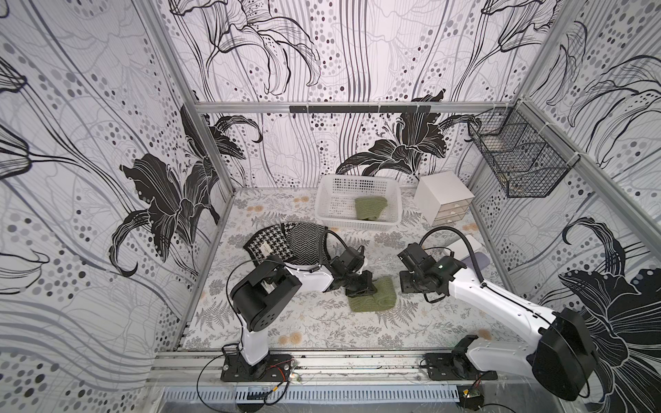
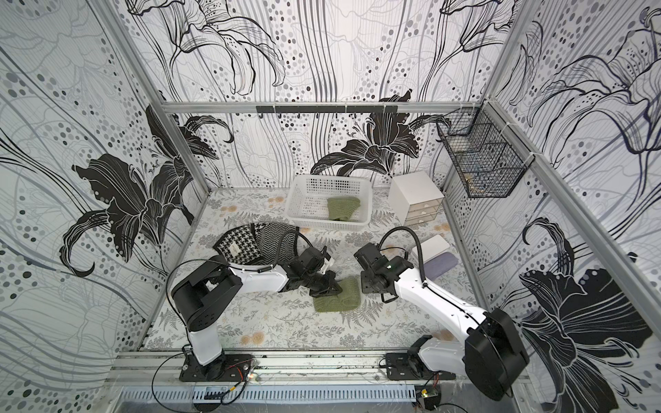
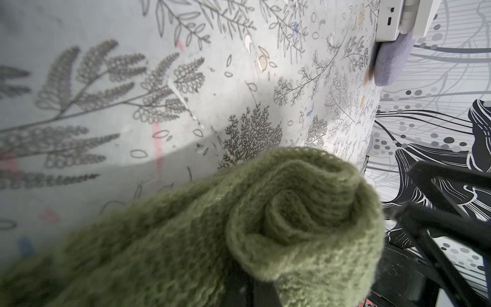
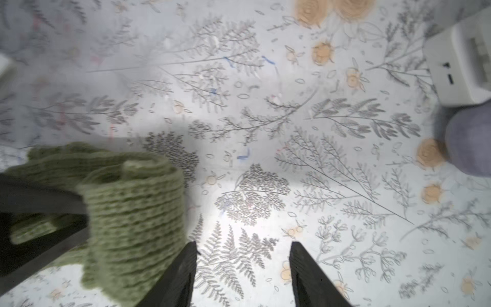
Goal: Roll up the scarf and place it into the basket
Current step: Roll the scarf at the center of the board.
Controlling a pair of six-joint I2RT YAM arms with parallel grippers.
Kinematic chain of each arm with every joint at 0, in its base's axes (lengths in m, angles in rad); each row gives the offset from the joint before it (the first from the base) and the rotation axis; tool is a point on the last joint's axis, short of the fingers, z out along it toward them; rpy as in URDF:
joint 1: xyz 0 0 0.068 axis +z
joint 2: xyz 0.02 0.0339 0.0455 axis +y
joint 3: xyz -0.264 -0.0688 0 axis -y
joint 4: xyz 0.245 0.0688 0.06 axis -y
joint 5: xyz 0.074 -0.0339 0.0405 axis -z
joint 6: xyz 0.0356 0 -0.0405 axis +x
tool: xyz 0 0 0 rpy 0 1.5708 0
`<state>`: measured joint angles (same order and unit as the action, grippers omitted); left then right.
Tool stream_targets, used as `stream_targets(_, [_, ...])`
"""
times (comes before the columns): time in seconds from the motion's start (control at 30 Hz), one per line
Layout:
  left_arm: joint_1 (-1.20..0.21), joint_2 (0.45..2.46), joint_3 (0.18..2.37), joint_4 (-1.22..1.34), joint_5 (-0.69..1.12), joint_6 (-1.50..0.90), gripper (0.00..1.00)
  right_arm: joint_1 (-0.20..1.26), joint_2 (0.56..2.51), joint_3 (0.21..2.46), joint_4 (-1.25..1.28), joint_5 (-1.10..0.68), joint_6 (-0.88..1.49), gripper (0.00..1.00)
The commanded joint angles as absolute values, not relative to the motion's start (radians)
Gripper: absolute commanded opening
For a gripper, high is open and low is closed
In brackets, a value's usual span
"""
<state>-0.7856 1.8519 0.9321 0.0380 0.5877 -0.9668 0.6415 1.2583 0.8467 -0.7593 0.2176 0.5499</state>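
White drawer box [image 1: 443, 198] stands near the black wire basket [image 1: 518, 157]; patterned cloths [image 1: 282, 241], perhaps folded, lie apart.

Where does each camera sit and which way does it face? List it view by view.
Top views: high above the front rail, looking down toward the back wall; left arm and right arm show, the left gripper on the green scarf, the basket behind.
Left wrist: on the left arm, close on the scarf's rolled end; its own gripper is almost hidden beneath.
Right wrist: on the right arm, facing the table; the right gripper stands open and empty.
Shared: every view shows the scarf; both wrist views show the white box.
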Motion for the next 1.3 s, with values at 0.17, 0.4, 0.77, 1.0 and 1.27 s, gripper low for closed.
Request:
stream_targets(0.17, [-0.785, 1.829, 0.880, 0.044, 0.555, -0.947, 0.00, 0.635, 1.349, 0.785, -0.574, 0.016, 0.550, 0.59])
stream_targets(0.4, [-0.784, 1.836, 0.842, 0.077, 0.546, -0.966, 0.00, 0.634, 1.328, 0.711, -0.389, -0.199, 0.610, 0.59])
stream_targets(0.77, [-0.785, 1.839, 0.810, 0.107, 0.521, -0.984, 0.00, 0.637, 1.419, 0.630, -0.202, -0.460, 0.781, 0.57])
stream_targets(1.0, [-0.784, 1.853, 0.818, 0.124, 0.520, -0.991, 0.00, 0.671, 1.533, 0.588, -0.002, -0.527, 0.865, 0.45])
stream_targets(1.27, [-0.775, 1.824, 0.825, 0.125, 0.522, -0.993, 0.00, 0.686, 1.520, 0.564, 0.000, -0.501, 0.881, 0.00])
